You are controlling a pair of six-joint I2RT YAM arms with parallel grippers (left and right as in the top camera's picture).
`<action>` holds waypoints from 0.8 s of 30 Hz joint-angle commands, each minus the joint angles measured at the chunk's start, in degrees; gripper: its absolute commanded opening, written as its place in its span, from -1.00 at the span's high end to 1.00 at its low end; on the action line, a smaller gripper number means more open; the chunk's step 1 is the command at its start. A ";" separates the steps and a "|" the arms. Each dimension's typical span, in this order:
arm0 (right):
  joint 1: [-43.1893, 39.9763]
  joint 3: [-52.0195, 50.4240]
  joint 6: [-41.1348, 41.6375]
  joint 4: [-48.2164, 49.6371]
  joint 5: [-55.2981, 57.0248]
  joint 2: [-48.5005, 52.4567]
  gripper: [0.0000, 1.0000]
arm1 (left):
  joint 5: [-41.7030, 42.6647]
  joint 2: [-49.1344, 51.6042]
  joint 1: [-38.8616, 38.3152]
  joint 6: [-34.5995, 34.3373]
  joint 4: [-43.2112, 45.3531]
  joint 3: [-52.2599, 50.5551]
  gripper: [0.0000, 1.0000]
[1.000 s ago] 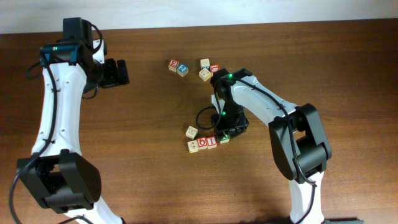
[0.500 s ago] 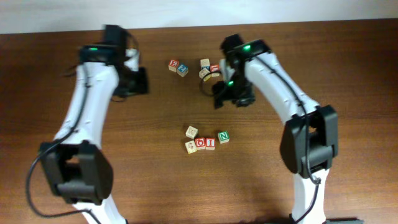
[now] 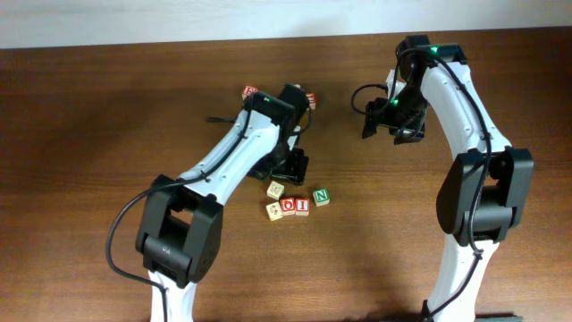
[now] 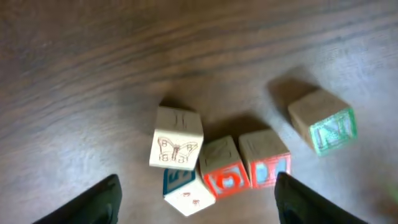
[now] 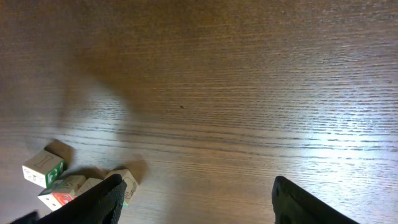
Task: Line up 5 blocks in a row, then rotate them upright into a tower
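The left gripper (image 4: 198, 180) is hovering, jaws spread, above the clustered blocks (image 4: 225, 174), seemingly lining up a turn, while the right gripper (image 5: 198, 180) is hanging spread and empty, well apart.

Five blocks (image 3: 289, 206) cluster on the table (image 3: 89, 134): three touching in a row, one behind, one just right of them.

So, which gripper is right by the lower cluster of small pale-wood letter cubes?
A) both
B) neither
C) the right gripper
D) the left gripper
D: the left gripper hangs right by the small pale-wood letter cubes, which fill its wrist view, while the right gripper is off over the bare dark wooden table.
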 commanded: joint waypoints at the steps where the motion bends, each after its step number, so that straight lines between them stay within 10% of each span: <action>1: -0.07 1.07 -0.83 -0.22 0.50 -0.20 -0.51 | -4.09 0.52 -0.52 -3.02 4.44 -4.98 -0.51; 6: -0.07 1.07 -1.29 -0.22 0.50 -0.20 -0.51 | -5.20 0.52 -0.39 -2.99 9.46 -9.05 -0.32; 17: -0.04 1.07 -1.29 -0.20 0.50 -0.20 -0.51 | -6.78 0.52 5.22 -4.09 6.84 -10.69 0.77; 24: -0.04 1.07 -1.64 -0.17 0.52 -0.20 -0.52 | -3.10 0.52 5.97 -5.38 -1.68 -10.91 0.71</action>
